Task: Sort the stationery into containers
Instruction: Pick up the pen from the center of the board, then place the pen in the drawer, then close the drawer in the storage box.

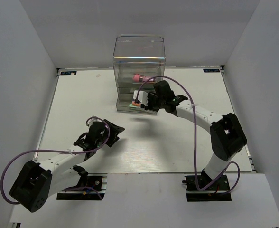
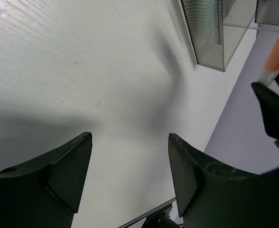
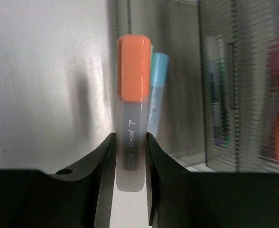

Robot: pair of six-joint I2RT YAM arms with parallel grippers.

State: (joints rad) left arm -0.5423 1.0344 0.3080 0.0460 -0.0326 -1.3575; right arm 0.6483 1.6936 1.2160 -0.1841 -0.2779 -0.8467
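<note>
Right claw: the right claw [image 3: 130, 140], with its two black fingers, is clamped on the frosted body of a marker and holds it cap-forward, at the front of the organiser's lower part.
Orange-capped marker: the chunky orange-capped marker [image 3: 133, 71], with a translucent grey barrel bearing dark print, stands out past the fingertips. Its cap is in the air and touches nothing that can be made out.
Light blue marker: the slim light blue marker [image 3: 157, 80] shows just beyond the orange cap, slightly to its right. What it rests on cannot be told.
Organiser: the tall clear smoky-grey plastic organiser [image 1: 138, 61] stands at the far side of the worktop. It has a large box-shaped upper compartment over shallow stacked drawers.
Bottom drawer: the bottom drawer [image 1: 125, 107] juts forward with a green item in it, too small to name.
Ribbed wall: blurred red, green and dark streaks show behind the organiser's ribbed wall in the right wrist view.
Pink-red marker: the chunky pink-red marker [image 1: 140, 77] is seen through the clear wall, low in the upper compartment as far as can be judged.
Left claw: the left claw [image 2: 129, 142] has its fingers spread wide and grips nothing. It hangs over bare surface, well apart from the organiser.
Worktop: the white worktop [image 1: 82, 104] carries the soft shadows of both arms.
</note>
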